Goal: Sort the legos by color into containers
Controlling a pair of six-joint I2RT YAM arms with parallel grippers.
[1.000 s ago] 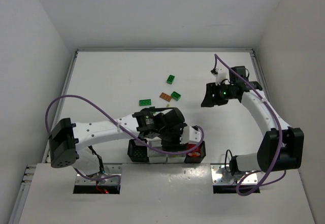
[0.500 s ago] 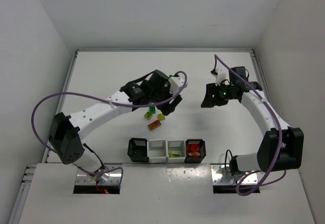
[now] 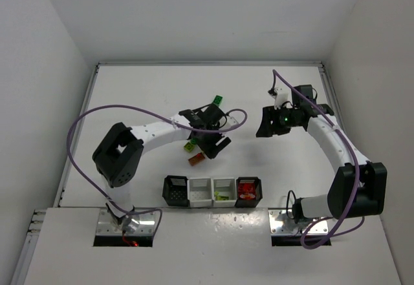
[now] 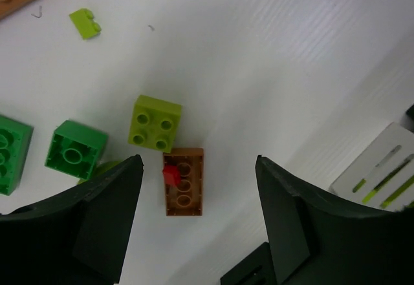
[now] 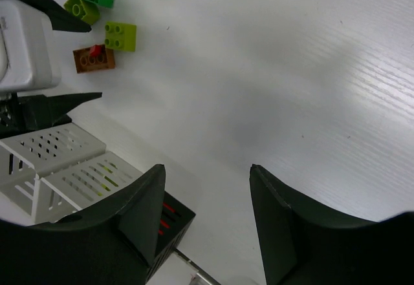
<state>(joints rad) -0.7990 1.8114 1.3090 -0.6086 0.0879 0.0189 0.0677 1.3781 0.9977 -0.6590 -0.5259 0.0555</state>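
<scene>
A white tabletop (image 3: 149,97) lay boxed in on three sides by plain, unmarked white panels: a back wall (image 3: 207,13), a left wall (image 3: 39,72) and a right wall (image 3: 378,52), with a thin pale rail (image 3: 207,63) running along the far edge where tabletop met wall. At the near side a flat white ledge (image 3: 213,253) spanned the full width. The light was even and diffuse, casting only soft grey shadows across the faintly ribbed surface.
</scene>
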